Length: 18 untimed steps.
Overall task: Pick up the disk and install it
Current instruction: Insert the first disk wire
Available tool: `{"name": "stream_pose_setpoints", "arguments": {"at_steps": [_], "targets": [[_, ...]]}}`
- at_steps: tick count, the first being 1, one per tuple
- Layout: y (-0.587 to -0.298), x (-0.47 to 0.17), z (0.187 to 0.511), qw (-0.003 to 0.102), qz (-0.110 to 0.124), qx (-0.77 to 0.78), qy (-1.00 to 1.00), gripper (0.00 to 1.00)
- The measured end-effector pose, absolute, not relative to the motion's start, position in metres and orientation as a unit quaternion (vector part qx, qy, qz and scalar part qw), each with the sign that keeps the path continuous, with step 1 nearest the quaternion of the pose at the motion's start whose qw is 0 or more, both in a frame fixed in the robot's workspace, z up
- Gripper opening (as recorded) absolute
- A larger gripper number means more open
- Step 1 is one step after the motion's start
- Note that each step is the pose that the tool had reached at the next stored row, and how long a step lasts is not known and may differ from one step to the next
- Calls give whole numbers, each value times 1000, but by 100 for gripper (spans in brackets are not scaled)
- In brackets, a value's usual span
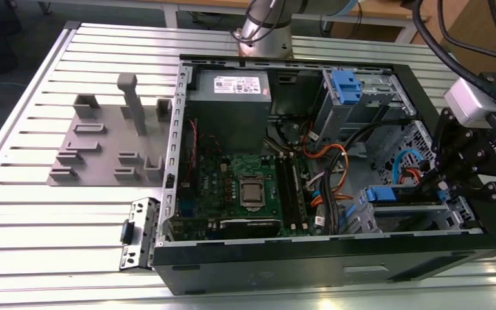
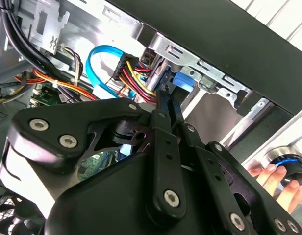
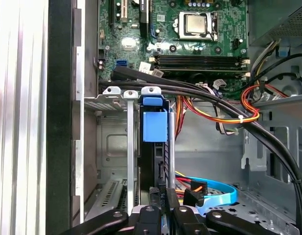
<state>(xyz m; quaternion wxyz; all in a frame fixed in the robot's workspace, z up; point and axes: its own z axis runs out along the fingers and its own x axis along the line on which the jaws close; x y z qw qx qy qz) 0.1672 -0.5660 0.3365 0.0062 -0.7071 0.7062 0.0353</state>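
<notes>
Disk point(image 3: 154, 147) stands on edge in the metal drive cage point(image 3: 108, 142) at the corner of the open computer case point(image 1: 317, 258), its blue carrier tab facing the motherboard point(image 3: 190, 44). End effector point(image 3: 161, 208) appears clamped on the disk's near edge, fingers point(image 2: 165, 122) drawn together.

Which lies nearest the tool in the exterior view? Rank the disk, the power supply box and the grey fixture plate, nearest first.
1. The disk: in the drive bay beside the tool, at the exterior view's right.
2. The power supply box: inside the case, toward the view's left.
3. The grey fixture plate: outside the case, farthest left.
</notes>
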Motion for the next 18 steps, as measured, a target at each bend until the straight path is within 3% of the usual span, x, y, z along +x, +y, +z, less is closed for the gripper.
{"name": "stream_pose_setpoints", "arguments": {"at_steps": [4, 18], "targets": [[-566, 167, 335, 12, 41, -707, 706, 16], [-569, 167, 332, 12, 41, -707, 706, 16]]}}
